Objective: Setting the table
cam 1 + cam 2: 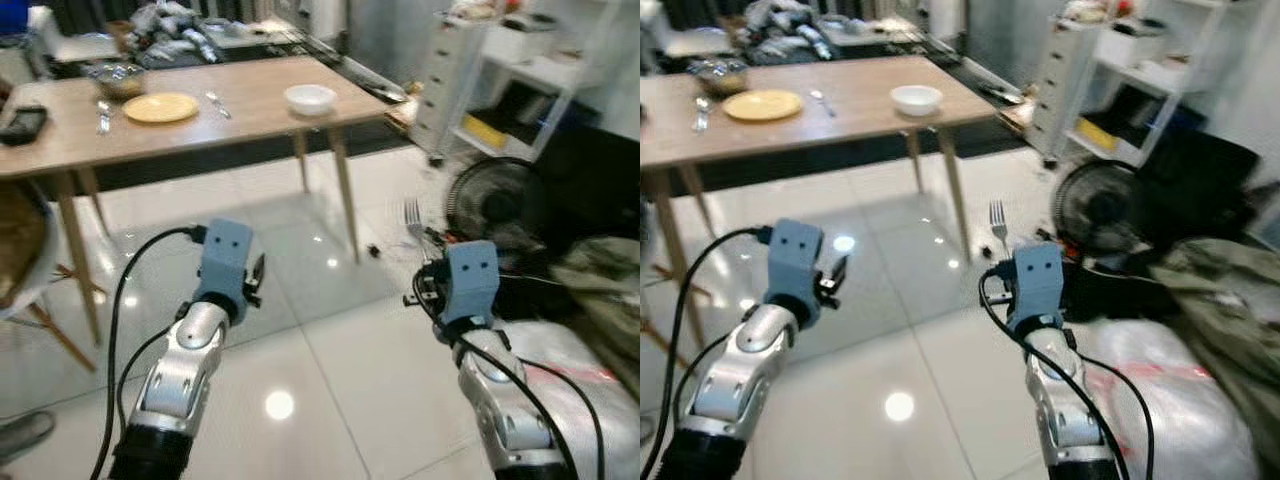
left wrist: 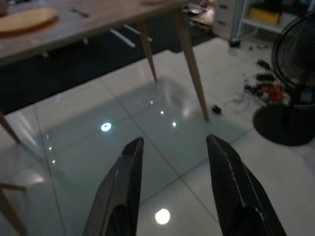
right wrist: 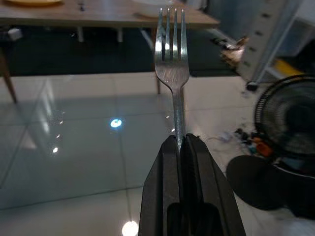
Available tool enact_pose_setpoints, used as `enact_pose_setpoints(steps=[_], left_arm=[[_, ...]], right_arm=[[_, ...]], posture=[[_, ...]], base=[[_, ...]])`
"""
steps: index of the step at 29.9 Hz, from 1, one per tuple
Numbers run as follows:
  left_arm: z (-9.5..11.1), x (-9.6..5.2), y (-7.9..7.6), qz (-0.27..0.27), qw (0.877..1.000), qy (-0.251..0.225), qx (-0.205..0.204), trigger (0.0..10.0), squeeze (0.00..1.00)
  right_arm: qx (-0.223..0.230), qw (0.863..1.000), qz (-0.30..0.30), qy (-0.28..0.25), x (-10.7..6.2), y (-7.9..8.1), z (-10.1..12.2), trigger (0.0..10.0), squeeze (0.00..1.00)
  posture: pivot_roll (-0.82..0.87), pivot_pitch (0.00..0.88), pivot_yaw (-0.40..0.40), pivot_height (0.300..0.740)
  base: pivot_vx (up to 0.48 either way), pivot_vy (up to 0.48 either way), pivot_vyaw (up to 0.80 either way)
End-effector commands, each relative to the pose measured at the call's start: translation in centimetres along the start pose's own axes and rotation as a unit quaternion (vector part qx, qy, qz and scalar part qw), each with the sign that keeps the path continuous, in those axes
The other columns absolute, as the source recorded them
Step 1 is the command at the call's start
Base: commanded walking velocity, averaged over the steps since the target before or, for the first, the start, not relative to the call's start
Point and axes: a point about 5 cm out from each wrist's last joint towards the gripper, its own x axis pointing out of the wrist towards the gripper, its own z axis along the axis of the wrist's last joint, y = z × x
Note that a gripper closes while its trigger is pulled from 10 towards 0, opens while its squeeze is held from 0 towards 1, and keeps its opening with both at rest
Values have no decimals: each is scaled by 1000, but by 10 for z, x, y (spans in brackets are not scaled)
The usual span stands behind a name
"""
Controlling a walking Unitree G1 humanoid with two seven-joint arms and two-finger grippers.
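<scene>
No legible text, label, brand, number or sign anywhere

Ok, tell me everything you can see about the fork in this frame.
The fork is plain silver metal with four tines and a slim neck, its surface shiny with faint scuffs. It stands upright, tines pointing up, its handle clamped between the shut black fingers of the right gripper; nothing else touches it. It is held in the air over the glossy tiled floor, short of the wooden table.
</scene>
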Motion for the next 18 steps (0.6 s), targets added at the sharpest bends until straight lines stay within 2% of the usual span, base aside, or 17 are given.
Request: enact_pose_setpoints(steps=[1, 18], left_arm=[[-3, -2, 5, 7, 1000, 5, 3, 10000, 0], [-3, -2, 6, 8, 1000, 6, 3, 10000, 0]], right_arm=[[5, 1000, 0, -1, 0, 1, 1, 10000, 0], [31, 998, -58, 14, 2, -16, -3, 10000, 0]], posture=[[65, 87, 40, 740], [68, 95, 42, 740]], base=[[480, 0, 800], [480, 0, 0]])
